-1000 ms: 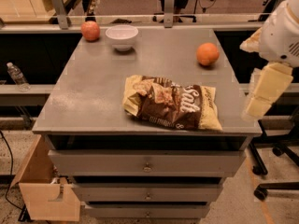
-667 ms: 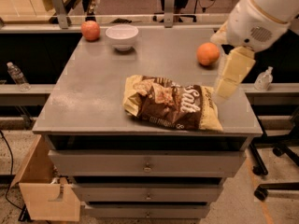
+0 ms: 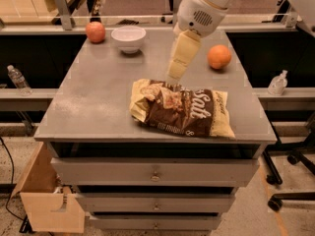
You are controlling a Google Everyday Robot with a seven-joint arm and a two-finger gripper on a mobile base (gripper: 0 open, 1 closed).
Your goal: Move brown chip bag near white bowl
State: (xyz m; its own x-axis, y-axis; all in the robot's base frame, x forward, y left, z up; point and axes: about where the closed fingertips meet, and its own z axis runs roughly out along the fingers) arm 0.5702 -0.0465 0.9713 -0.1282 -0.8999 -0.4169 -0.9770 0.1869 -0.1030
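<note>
1. Just below the gripper (image 3: 173,78) lay the bag (image 3: 182,108), flat and crinkled; whether the gripper was spread or pressed together could not be told.
2. The bag looked light, soft and slippery; its upper edge, nearest the gripper, seemed the best hold.
3. The bowl (image 3: 128,37) sat beyond, leftward, on the grey surface (image 3: 93,102); low benches (image 3: 24,98) flanked it.

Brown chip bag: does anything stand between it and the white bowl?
Nothing visible does: only bare table lies between the brown chip bag and the white bowl. The pincer hangs just above the bag's far edge.
</note>
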